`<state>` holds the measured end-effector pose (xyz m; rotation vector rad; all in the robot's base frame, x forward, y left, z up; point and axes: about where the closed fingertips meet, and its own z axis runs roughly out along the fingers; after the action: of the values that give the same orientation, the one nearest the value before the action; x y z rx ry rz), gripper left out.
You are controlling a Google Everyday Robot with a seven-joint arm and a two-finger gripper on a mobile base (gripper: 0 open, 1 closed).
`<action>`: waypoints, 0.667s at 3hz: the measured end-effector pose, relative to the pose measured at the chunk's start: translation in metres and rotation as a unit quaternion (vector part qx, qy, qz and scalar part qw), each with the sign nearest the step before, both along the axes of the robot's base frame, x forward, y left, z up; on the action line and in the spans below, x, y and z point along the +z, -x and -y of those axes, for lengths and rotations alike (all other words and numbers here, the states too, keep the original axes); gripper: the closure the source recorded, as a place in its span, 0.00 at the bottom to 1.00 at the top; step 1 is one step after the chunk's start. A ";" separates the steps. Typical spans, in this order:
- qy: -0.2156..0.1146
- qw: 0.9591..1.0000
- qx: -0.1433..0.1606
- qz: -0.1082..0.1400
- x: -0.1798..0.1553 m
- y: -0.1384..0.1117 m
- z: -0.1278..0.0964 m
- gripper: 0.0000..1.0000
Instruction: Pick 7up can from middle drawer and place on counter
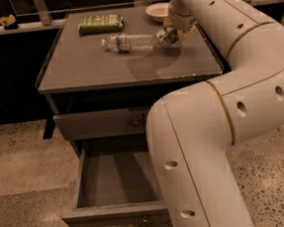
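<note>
The 7up can (165, 37), silvery-white with green markings, is tilted in my gripper (171, 35) just above the counter (93, 67), at its back right. The gripper is opening around the can, right beside the cap end of the clear bottle. The middle drawer (115, 180) stands pulled open at the bottom of the view, and the part of its inside that I see holds nothing. My arm covers the drawer's right side.
A clear water bottle (127, 42) lies on its side on the counter. A green packet (100, 23) lies at the back left, a white bowl (159, 10) at the back right. The upper drawer front (100, 124) is closed. Speckled floor lies around the cabinet.
</note>
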<state>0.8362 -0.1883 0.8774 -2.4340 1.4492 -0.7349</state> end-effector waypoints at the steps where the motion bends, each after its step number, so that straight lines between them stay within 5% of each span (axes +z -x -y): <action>1: 0.000 1.000 0.000 0.000 0.000 0.000 0.000 0.58; 2: 0.000 1.000 0.000 0.000 0.000 0.000 0.000 0.36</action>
<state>0.8362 -0.1883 0.8772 -2.4341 1.4492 -0.7347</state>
